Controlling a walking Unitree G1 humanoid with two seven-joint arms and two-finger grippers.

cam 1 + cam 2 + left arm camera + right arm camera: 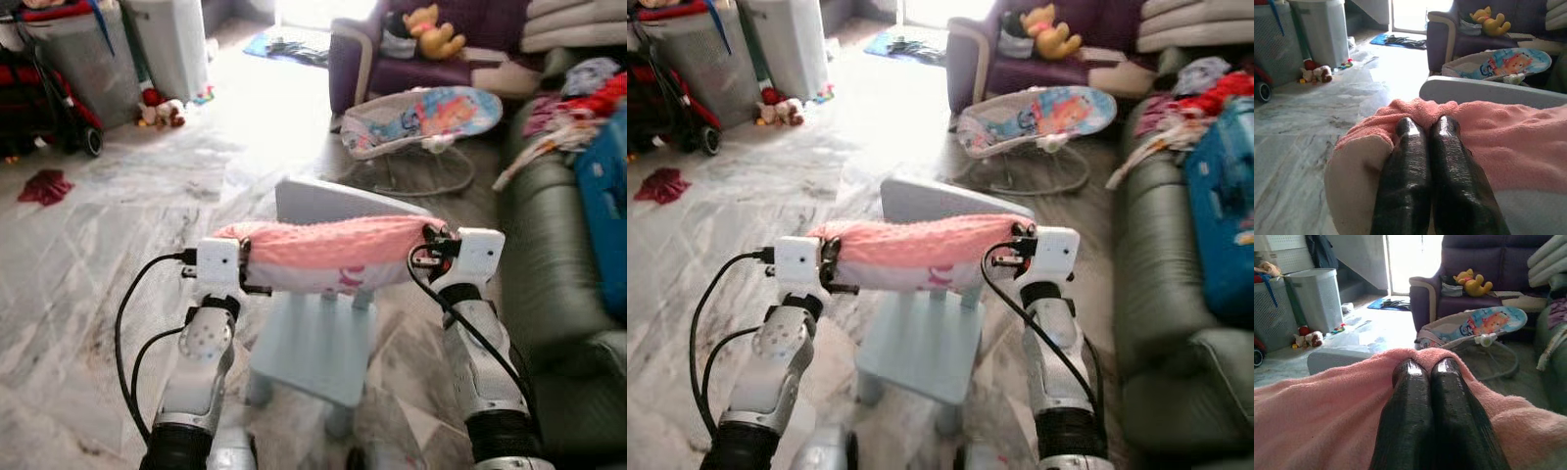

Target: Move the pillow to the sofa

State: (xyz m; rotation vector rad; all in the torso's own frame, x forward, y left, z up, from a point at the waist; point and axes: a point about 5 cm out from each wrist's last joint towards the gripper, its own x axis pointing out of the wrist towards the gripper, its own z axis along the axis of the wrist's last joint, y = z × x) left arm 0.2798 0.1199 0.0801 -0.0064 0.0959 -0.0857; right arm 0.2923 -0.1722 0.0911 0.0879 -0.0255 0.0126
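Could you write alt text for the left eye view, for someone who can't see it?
Two robot arms hold a pink pillow between them, left claw and right claw pinching its ends, above a small pale blue chair. A green sofa stands to the right.

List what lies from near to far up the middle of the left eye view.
Pink pillow, held between the left gripper and right gripper → blue chair → baby bouncer → purple armchair with a yellow plush toy.
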